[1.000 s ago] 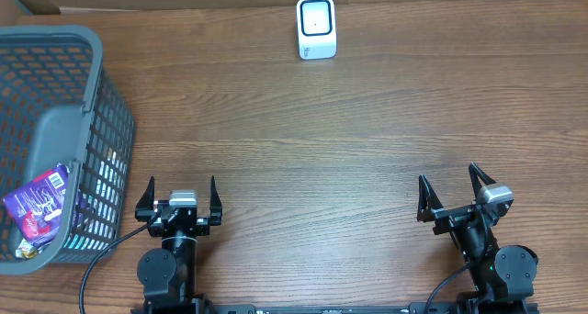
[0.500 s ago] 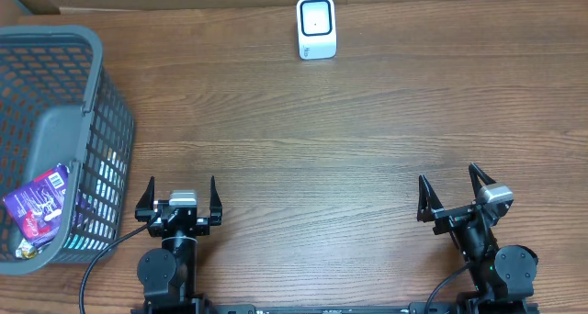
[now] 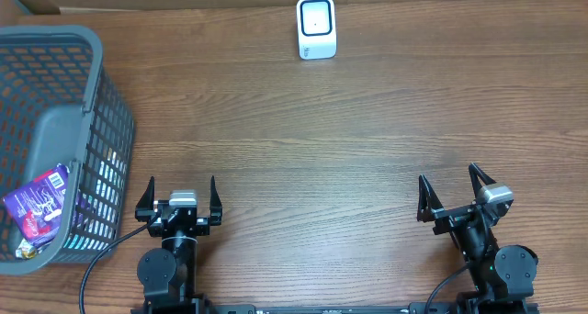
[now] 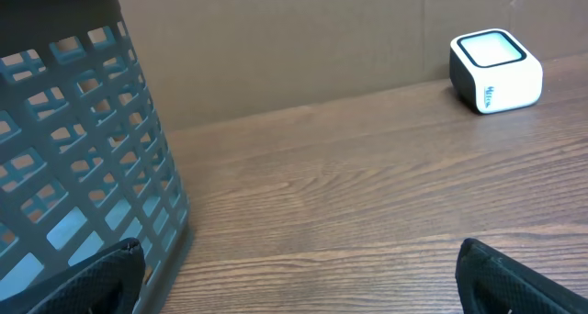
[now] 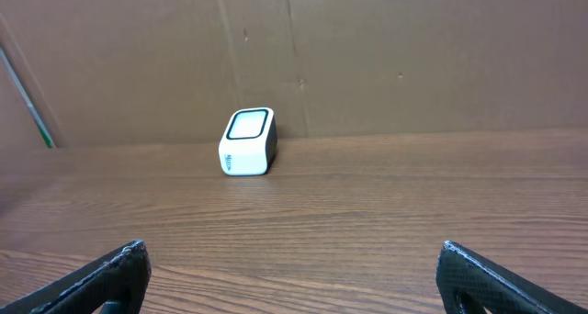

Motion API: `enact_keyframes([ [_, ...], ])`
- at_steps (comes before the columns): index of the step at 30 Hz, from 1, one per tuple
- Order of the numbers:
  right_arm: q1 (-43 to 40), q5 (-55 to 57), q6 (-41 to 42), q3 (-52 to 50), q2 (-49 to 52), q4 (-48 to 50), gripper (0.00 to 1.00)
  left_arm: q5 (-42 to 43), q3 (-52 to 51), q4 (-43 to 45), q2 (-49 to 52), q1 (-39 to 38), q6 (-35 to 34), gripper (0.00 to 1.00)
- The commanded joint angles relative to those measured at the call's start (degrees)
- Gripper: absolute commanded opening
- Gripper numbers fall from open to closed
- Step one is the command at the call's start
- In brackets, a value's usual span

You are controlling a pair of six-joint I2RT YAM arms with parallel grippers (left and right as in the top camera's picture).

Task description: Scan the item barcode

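Overhead: a brown wood-grain table (image 3: 322, 149) carries a grey plastic lattice basket (image 3: 92, 84) at its left edge. Inside, near the basket's front end, lies a purple foil snack packet (image 3: 41, 207), what looks like a white barcode patch facing up. A small white cube-shaped barcode scanner (image 3: 316, 27) stands at the far edge, well apart from the basket. At the near edge the left gripper (image 3: 180, 190) and the right gripper (image 3: 447, 181) both sit released, jaws spread wide, grasping nothing. Left wrist: basket wall just beside the gripper on the left, scanner far off right, packet hidden. Right wrist: scanner ahead, left of centre, bare table between. Judgement: nothing begun; the step in hand is reaching for the packet. Next move likely calls for the left arm to clear the rim, descend, and pinch the packet's edge, leaving the barcode uncovered.
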Motion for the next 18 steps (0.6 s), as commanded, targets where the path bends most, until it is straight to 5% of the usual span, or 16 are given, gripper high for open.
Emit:
enact_keyframes([
  [1,0.3,0.0,0.4,-0.6,-0.5,0.3,1.00,-0.4,-0.4,0.2,-0.6,-0.4,-0.7,1.00],
  [18,0.3,-0.6,-0.8,-0.5,-0.5,0.7,1.00,3.1,-0.4,1.2,-0.6,-0.4,-3.5,1.00],
])
